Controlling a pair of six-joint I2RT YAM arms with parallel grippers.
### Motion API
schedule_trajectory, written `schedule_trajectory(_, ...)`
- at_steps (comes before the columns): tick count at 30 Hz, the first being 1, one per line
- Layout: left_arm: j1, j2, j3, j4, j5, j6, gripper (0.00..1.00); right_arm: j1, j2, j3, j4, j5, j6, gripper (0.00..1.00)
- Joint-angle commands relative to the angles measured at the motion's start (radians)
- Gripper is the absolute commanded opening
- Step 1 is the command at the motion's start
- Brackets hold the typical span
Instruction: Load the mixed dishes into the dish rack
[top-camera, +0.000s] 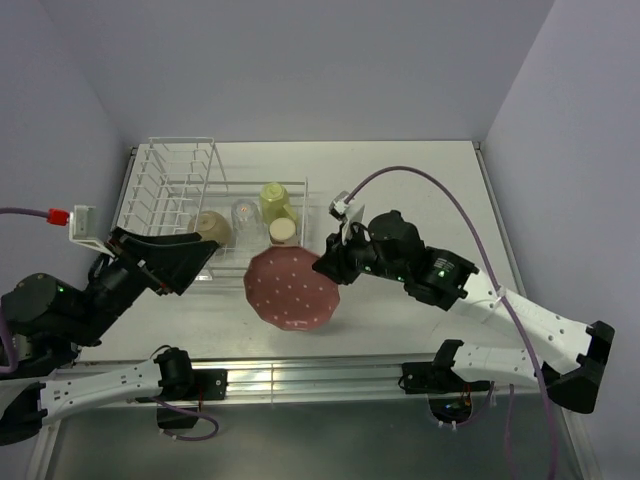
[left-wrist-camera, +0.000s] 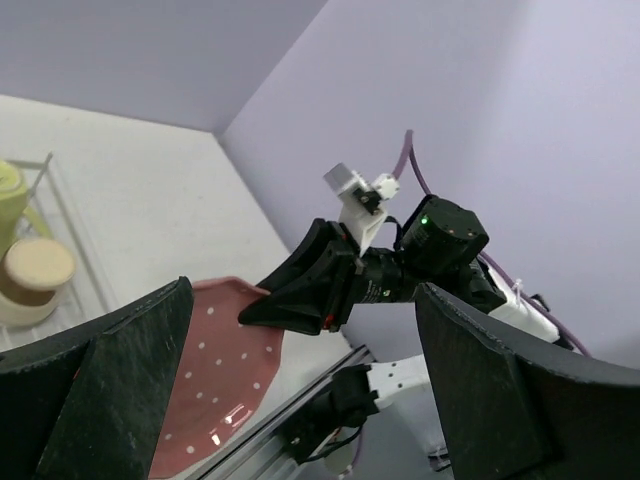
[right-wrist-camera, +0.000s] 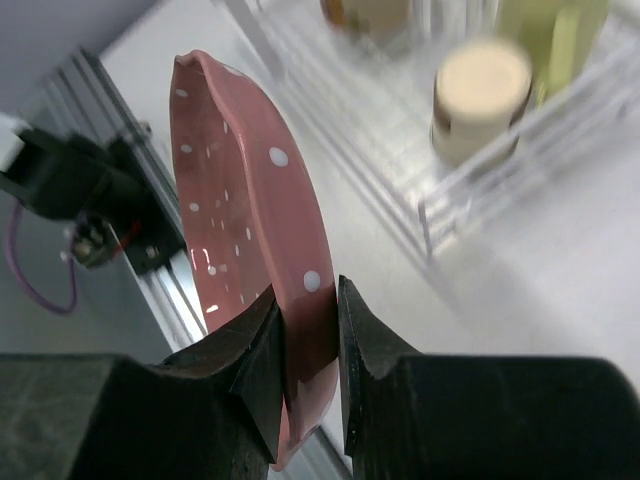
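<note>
The pink white-dotted plate (top-camera: 292, 290) is in front of the dish rack (top-camera: 170, 185). My right gripper (top-camera: 330, 265) is shut on the plate's right rim, and the right wrist view shows the rim (right-wrist-camera: 240, 200) pinched between both jaws of that gripper (right-wrist-camera: 310, 330). My left gripper (top-camera: 202, 270) stands wide open just left of the plate and holds nothing. Its view looks across the plate (left-wrist-camera: 215, 380) at the right gripper (left-wrist-camera: 250, 312). In the rack's low basket are the cream bowl (top-camera: 212, 228), the glass tumbler (top-camera: 244, 213), the yellow-green mug (top-camera: 275, 200) and a small cup (top-camera: 283, 232).
The tall slotted section of the rack (top-camera: 180, 160) is at the back left. A metal rail (top-camera: 300, 375) runs along the near table edge between the arm bases. Walls close in on the left, back and right.
</note>
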Motion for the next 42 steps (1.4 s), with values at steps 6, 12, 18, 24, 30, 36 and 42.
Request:
schedule_trajectory(6,-0.003,-0.077,-0.053,0.264,0.128,0.062,0.99,0.121,0.080,0.312,0.216,0.308,-0.189,0.00)
schedule_trajectory(12,-0.003,-0.169,-0.120,0.435,0.213,0.103,0.99,0.163,0.211,0.418,0.377,0.400,-0.356,0.00)
schedule_trajectory(18,-0.003,-0.213,-0.122,0.493,0.289,0.138,0.99,0.222,0.338,0.533,0.546,0.461,-0.583,0.00)
schedule_trajectory(24,-0.003,-0.215,-0.100,0.418,0.277,0.143,0.99,0.272,0.468,0.761,0.506,0.506,-0.733,0.00)
schedule_trajectory(30,-0.003,-0.244,-0.122,0.412,0.254,0.155,0.99,0.310,0.591,0.955,0.456,0.512,-0.810,0.00)
schedule_trajectory(36,-0.003,-0.256,-0.114,0.406,0.311,0.160,0.99,0.310,0.751,1.119,0.447,0.451,-0.881,0.00)
schedule_trajectory(42,-0.003,-0.240,-0.071,0.401,0.473,0.197,0.99,0.310,0.855,1.229,0.450,0.380,-0.920,0.00)
